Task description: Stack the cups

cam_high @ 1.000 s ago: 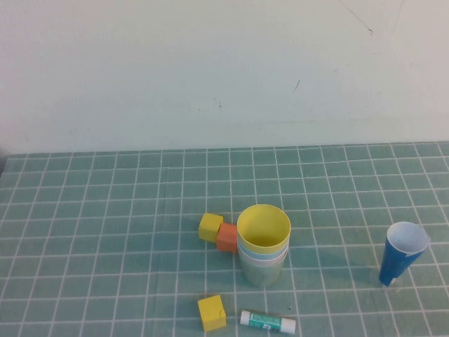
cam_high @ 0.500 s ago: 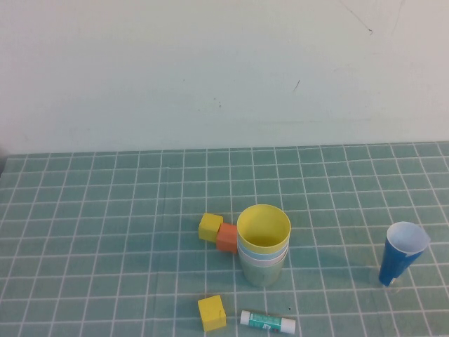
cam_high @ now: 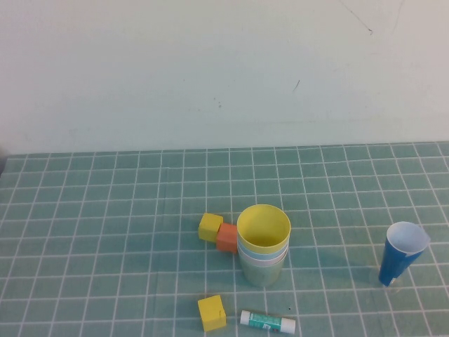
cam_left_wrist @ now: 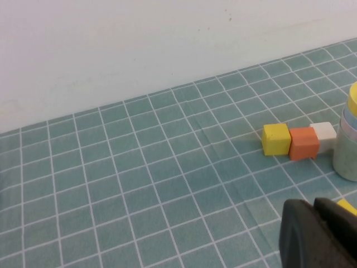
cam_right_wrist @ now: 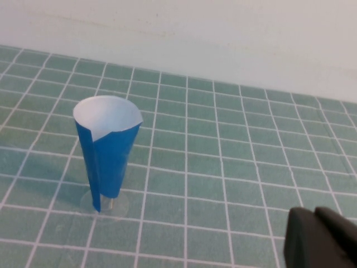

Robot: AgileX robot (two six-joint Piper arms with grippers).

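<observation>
- High view shows me the cups already nested into 1 stack (cam_high: 263, 249) on the green grid mat (cam_high: 105, 246) — the yellow cup (cam_high: 263, 228) on top, a light blue rim (cam_high: 262, 256) under it, and a pale outer cup (cam_high: 262, 272) at the base.
- I can't make out pink or green in the stack from here.
- A white block sits between the stack and an orange block (cam_high: 226, 237), with a yellow block (cam_high: 210, 227) beside it; a second yellow block (cam_high: 211, 312) and a glue stick (cam_high: 267, 322) lie in front.
- The dark blue cup (cam_high: 401, 254) stands well apart on the right.
- The left gripper (cam_left_wrist: 321, 234) sits near the blocks, the right gripper (cam_right_wrist: 321, 237) near the dark blue cup — both are closed, and neither grasps anything I can see.
- I judge stacking done; next calls only for keeping both arms clear.
</observation>
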